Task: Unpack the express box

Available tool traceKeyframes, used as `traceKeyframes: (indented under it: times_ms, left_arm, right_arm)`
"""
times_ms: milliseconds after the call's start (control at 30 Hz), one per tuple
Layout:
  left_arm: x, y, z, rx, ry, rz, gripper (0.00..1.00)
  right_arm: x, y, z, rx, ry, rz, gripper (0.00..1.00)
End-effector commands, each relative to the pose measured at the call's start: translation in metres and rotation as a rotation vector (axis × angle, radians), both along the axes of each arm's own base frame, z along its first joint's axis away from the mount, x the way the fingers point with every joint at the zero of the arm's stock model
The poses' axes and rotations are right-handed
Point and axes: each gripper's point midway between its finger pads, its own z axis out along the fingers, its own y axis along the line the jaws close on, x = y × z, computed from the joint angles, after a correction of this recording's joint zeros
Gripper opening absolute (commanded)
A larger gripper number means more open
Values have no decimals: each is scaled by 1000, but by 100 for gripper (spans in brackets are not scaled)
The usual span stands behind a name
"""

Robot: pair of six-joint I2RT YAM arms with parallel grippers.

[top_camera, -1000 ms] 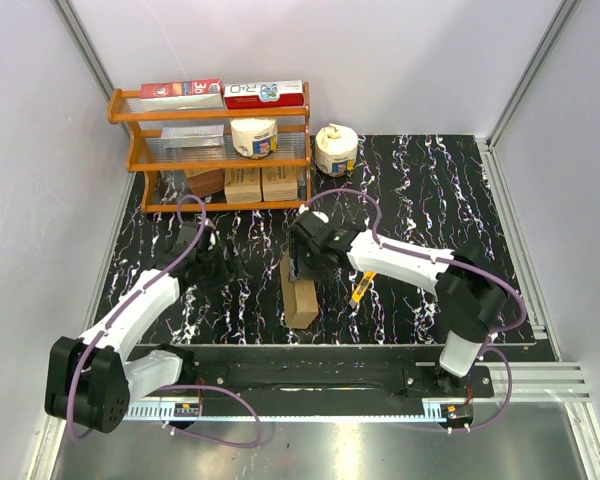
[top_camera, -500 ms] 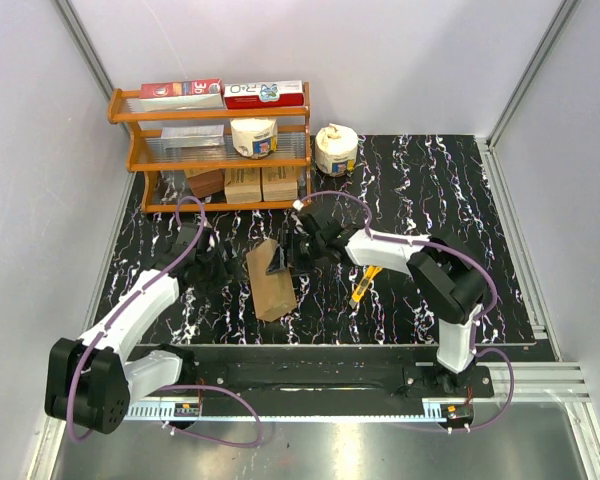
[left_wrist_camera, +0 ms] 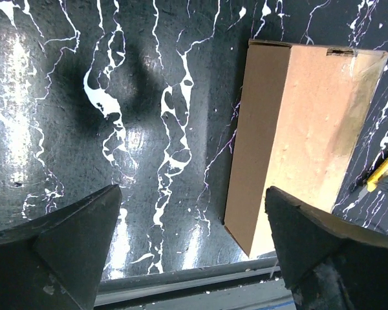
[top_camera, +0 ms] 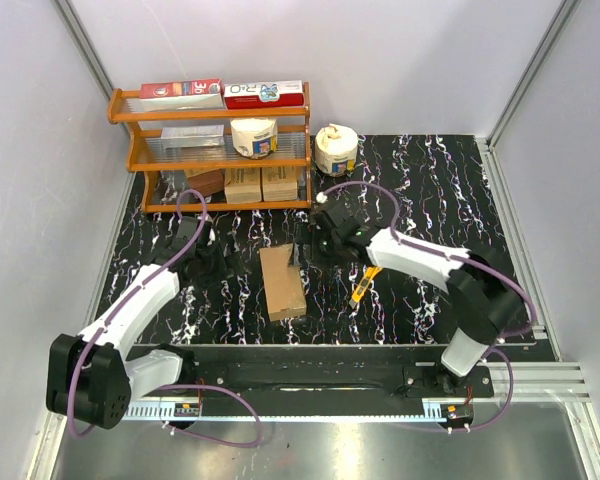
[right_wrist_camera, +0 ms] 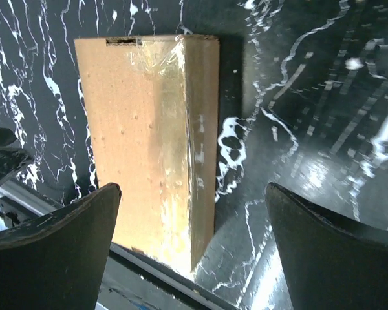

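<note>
Between our left fingers [left_wrist_camera: 64, 245], spread wide and empty, we see mostly the black marbled worktop [left_wrist_camera: 71, 129]. The express box [left_wrist_camera: 310, 129] lies flat on it just to their right, apart from them. Our right fingers [right_wrist_camera: 58, 239] stand just as widely parted, holding nothing, with the same box below them. A yellow tool [top_camera: 362, 288] rests just right of them.

The express box [right_wrist_camera: 149, 142] is lying flat on the black, white-veined table [right_wrist_camera: 310, 97], stretching from the upper left of the frame down toward the bottom centre. Clear tape [right_wrist_camera: 171, 129] is running along its length and glinting. The right gripper [right_wrist_camera: 191, 194] is hanging above with its jaws wide apart in the lower corners, gripping nothing.
</note>
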Motion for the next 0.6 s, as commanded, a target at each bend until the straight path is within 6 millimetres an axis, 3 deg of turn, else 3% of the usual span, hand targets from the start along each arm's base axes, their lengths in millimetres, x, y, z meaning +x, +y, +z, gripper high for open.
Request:
traceKeyframes:
  times_ms: [0, 200, 400, 567]
  left_arm:
    - [19, 6, 27, 29, -114, 5, 99]
    - [23, -3, 44, -18, -189, -48, 99]
    - [25, -31, 61, -147, -243, -153, 95]
    - [27, -49, 78, -243, -255, -157, 93]
  right_arm:
    - [19, -47, 47, -134, -156, -167, 100]
    - [8, -125, 40, -371, -117, -442, 90]
    - [-6, -153, 15, -419, 10, -488, 67]
    - [-5, -176, 3, -448, 70, -542, 62]
